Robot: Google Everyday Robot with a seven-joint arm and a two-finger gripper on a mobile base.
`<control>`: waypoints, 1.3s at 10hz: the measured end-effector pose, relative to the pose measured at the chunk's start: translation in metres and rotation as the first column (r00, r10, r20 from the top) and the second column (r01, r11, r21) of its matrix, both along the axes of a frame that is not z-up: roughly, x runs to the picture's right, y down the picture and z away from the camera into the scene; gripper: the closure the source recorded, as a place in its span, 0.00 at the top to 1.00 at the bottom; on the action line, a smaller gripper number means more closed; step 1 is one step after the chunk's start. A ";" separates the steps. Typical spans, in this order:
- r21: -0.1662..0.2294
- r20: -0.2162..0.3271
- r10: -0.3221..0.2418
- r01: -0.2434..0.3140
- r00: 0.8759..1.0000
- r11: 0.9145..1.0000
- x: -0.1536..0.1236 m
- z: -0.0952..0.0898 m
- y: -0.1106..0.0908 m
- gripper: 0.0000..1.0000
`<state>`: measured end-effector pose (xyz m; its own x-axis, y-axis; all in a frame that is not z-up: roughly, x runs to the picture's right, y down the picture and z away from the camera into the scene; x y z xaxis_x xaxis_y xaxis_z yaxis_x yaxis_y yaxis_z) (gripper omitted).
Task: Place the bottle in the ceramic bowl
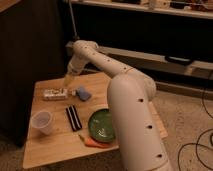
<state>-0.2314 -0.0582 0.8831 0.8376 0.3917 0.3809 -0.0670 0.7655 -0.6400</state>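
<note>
Plastic bottle: we see it is small and clear with a whitish label. It lies on its side on the wooden surface, well apart from the dark green ceramic bowl, up and left of it. The gripper hangs just above the bottle, farther from the bowl. We cannot tell how wide it is open.

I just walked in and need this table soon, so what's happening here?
A one-armed robot reaches over the wooden table. Its hand hangs just above the bottle, which lies on its side toward the back. The green ceramic bowl sits nearer the front, with no bottle in it yet.
</note>
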 end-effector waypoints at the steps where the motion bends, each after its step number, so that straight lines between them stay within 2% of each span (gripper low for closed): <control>1: 0.002 0.013 -0.015 0.015 1.000 1.000 -0.003 0.006 0.007 0.65; 3: 0.026 0.035 -0.034 0.033 0.999 0.999 -0.013 0.013 0.022 0.65; 5: 0.059 0.011 -0.029 0.028 1.000 0.998 -0.008 0.029 0.036 0.65; 7: 0.071 -0.005 -0.023 0.023 1.000 0.997 -0.013 0.049 0.043 0.65; 9: 0.068 0.003 -0.030 0.030 1.000 0.997 -0.021 0.061 0.043 0.65; 11: 0.047 0.035 -0.035 0.033 0.999 0.998 -0.030 0.075 0.038 0.65; 13: 0.020 0.059 -0.038 0.037 0.997 0.999 -0.038 0.084 0.044 0.65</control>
<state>-0.2689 -0.0137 0.9669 0.8272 0.3524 0.4377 0.0003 0.7786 -0.6275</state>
